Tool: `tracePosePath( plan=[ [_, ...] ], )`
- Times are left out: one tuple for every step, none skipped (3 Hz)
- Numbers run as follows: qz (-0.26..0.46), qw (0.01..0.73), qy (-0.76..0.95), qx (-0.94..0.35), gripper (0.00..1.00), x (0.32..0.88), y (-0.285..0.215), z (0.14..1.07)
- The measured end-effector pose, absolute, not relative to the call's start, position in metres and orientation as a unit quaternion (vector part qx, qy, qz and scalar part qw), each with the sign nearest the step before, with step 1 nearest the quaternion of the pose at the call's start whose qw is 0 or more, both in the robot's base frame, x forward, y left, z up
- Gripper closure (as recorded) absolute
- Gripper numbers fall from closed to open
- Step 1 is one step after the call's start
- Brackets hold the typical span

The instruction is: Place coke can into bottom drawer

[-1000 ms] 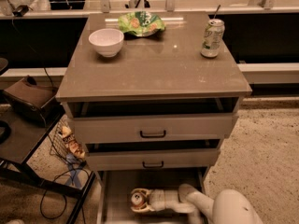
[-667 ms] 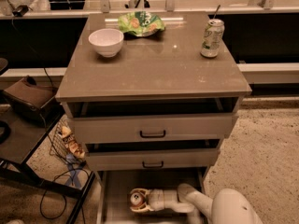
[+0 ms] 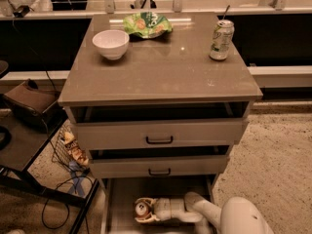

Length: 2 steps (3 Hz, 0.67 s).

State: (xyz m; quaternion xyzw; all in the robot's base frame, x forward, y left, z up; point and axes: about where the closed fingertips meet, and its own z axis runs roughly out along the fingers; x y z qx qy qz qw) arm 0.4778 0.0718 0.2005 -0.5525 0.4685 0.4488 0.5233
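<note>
The coke can (image 3: 142, 209) stands upright in the bottom drawer (image 3: 119, 206), silver top facing the camera, with only a little red showing. The drawer is pulled out at the foot of the cabinet. My gripper (image 3: 145, 210) reaches in from the lower right. Its pale fingers (image 3: 147, 200) sit on either side of the can and open around it. The white arm (image 3: 241, 218) fills the lower right corner and hides the drawer's right part.
On the cabinet top stand a white bowl (image 3: 110, 43), a green chip bag (image 3: 147, 24) and a white-and-green can with a straw (image 3: 222, 39). The two upper drawers (image 3: 159, 133) are slightly open. A wire basket (image 3: 68, 150) and a dark side table (image 3: 22, 147) stand to the left, with cables on the floor.
</note>
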Motion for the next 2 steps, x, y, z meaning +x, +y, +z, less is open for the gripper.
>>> tracePosePath(
  plan=[
    [0.450, 0.523, 0.468, -0.552, 0.13, 0.4767, 0.0738, 0.2005],
    [0.452, 0.522, 0.467, -0.552, 0.00, 0.4756, 0.0758, 0.2005]
  ],
)
